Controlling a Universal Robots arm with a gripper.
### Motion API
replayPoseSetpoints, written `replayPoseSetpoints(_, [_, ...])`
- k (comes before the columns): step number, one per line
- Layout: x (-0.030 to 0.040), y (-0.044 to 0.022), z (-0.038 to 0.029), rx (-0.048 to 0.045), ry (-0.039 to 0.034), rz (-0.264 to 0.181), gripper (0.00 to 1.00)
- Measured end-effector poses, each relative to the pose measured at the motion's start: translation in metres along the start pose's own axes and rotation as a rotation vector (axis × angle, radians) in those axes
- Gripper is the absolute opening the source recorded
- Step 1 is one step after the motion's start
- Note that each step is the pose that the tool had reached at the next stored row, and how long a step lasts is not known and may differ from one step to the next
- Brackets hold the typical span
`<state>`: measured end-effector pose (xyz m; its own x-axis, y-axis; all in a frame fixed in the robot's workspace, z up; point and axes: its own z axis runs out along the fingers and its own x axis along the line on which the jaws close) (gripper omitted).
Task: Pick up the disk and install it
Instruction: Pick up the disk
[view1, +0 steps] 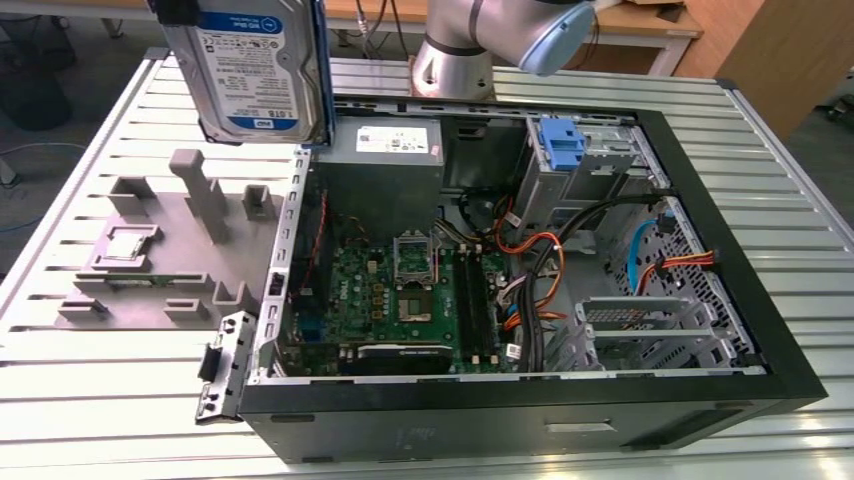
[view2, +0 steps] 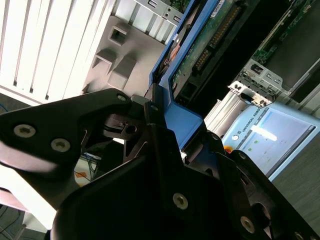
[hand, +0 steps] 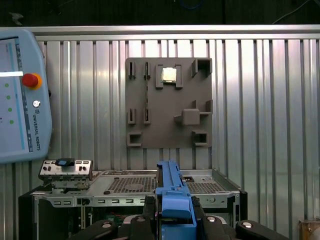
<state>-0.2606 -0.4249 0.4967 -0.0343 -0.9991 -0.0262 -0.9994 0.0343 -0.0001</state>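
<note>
The disk (view1: 254, 65) hangs upright in the upper left of the exterior view, lifted clear of the slatted metal table (view1: 107, 400). Its white and blue label faces the camera, and its blue frame runs down the edge on the exterior view's right. In that picture its lower edge sits just above the upper left corner of the open computer case (view1: 534, 425). In the first wrist view the black claw (hand: 173, 216) is drawn in narrow on the disk (hand: 171, 190), seen edge-on as its blue frame, with one finger (hand: 142, 222) on each side of it. In the second wrist view the fingers (view2: 95, 120) clamp the same blue edge, and the disk's underside (view2: 205, 47) with its row of connector pins reaches past them. The arm (view1: 467, 45) stands at the top centre of the exterior view, behind the case. Inside the case a green board (view1: 400, 290) lies in the lower centre, orange and black cables (view1: 534, 270) run beside it, and a lone blue bracket (view1: 563, 145) sits in a metal bay in the upper right. A grey tray (view1: 160, 250) lies on the table just beside the case, on the exterior view's left. The first wrist view shows a small square chip (hand: 169, 75) seated in that tray (hand: 167, 115), and a control tablet (hand: 20, 100) with a red button.
</note>
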Motion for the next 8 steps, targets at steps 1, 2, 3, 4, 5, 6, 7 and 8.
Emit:
replayPoseSetpoints(1, [0.0, -0.0002, 0.0, 0.0, 0.0, 0.0, 0.36])
replayPoseSetpoints(2, [0.0, -0.0004, 0.0, 0.0, 0.0, 0.0, 0.36])
replayPoseSetpoints(3, [0.0, -0.0005, 0.0, 0.0, 0.0, 0.0, 0.36])
replayPoseSetpoints(4, [0.0, -0.0007, 0.0, -0.0001, 0.0001, 0.0, 0.36])
replayPoseSetpoints(5, [0.0, -0.0009, 0.0, -0.0001, 0.0001, 0.0, 0.36])
replayPoseSetpoints(6, [0.0, -0.0011, 0.0, -0.0001, 0.0001, 0.0, 0.36])
replayPoseSetpoints(7, [0.0, -0.0019, 0.0, 0.0, 0.0, 0.0, 0.36])
replayPoseSetpoints(8, [-0.0001, -0.0027, 0.0001, 0.0, 0.0, 0.0, 0.36])
